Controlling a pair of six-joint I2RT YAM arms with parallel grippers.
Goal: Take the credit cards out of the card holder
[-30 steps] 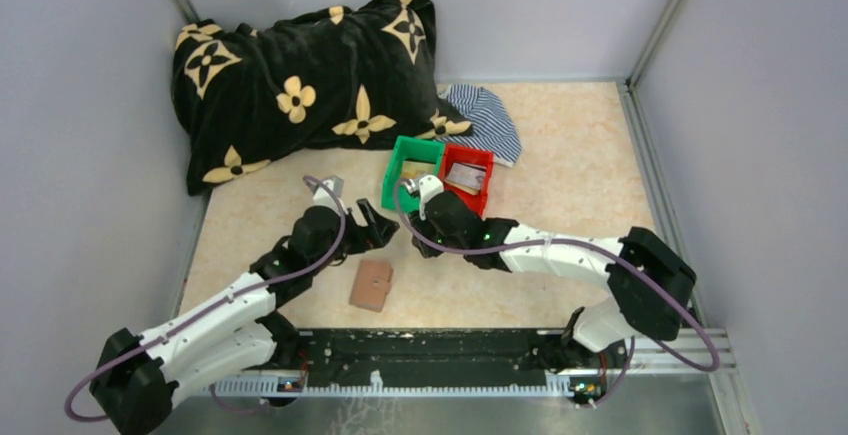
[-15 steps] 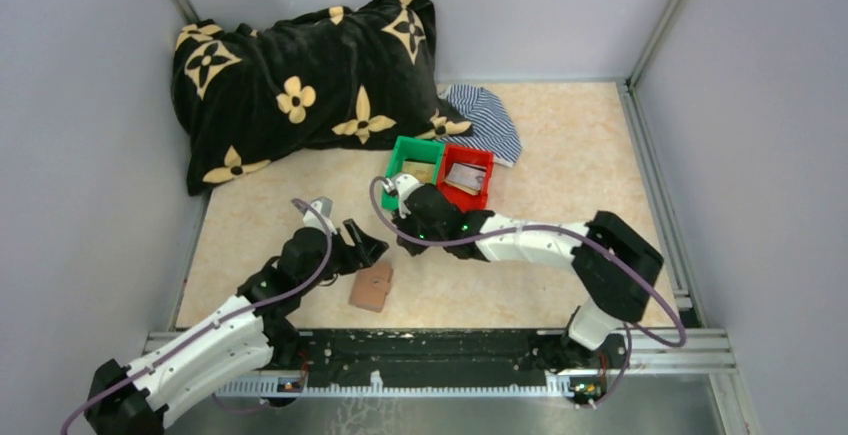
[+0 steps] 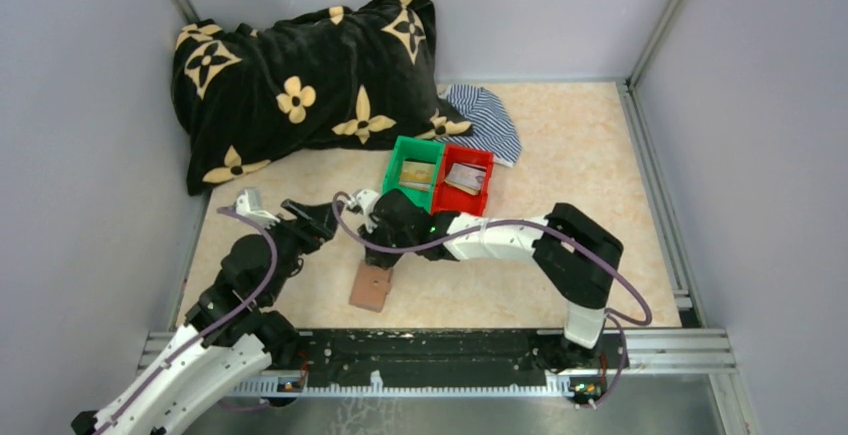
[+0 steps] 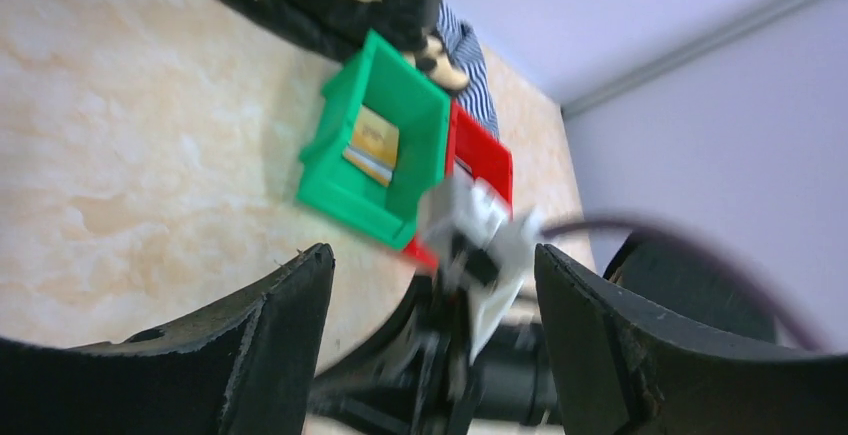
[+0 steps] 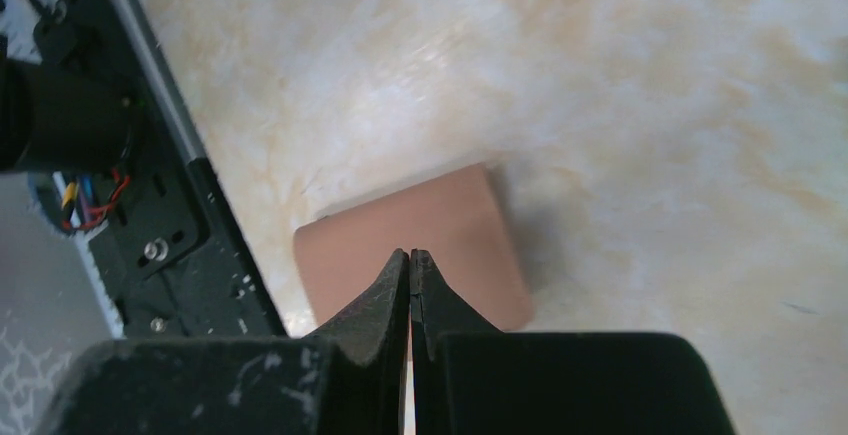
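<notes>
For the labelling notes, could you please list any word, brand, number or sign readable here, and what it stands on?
None can be read.
Gold-tan card in the green plastic bin: printing too blurred.
Silvery-grey card in the red plastic bin: too small.
Brown leather-like card holder: no lettering.

a black cushion with tan flowers (image 3: 300, 75) fills the table's (image 3: 570, 175) eleven o'clock corner. at twelve, a blue-striped cloth (image 3: 488, 120) lies just beyond a green bin (image 3: 394, 177) and a red bin (image 3: 486, 185), which touch side by side, red at green's three o'clock.
</notes>
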